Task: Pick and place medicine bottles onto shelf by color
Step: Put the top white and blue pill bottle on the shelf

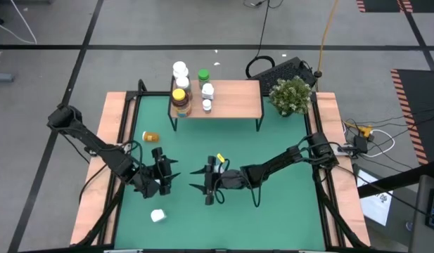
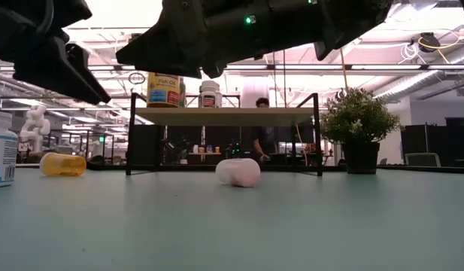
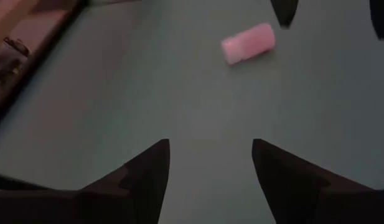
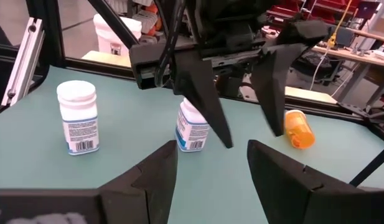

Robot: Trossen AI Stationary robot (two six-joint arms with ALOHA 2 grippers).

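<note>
**Table stock: bottles, shelf and grippers**

Shelf [image 1: 227, 97]: placed at the table's [image 1: 287, 183] far edge. About seven bottles were grouped on its left end: a white jar [image 1: 179, 69], an amber bottle [image 1: 179, 99] with a yellow lid, a green bottle [image 1: 203, 76], and about four more white bottles [image 1: 207, 90] [image 1: 207, 105]. "Fish Oil" could be read on the amber bottle's label in the low view; other labels were too small to read. The shelf's right half was bare wood.

Orange bottle [image 1: 151, 135]: lying on its side near the table's left edge.

White bottle [image 1: 157, 216]: standing upright near the front edge, left of centre.

Plant [image 1: 290, 95]: at the far right corner.

Left gripper [image 1: 162, 173]: fingers spread, nothing between them, above the mat.

Right gripper [image 1: 211, 180]: fingers spread, empty, facing the left one across a bare gap. The mat's right half was open.
</note>
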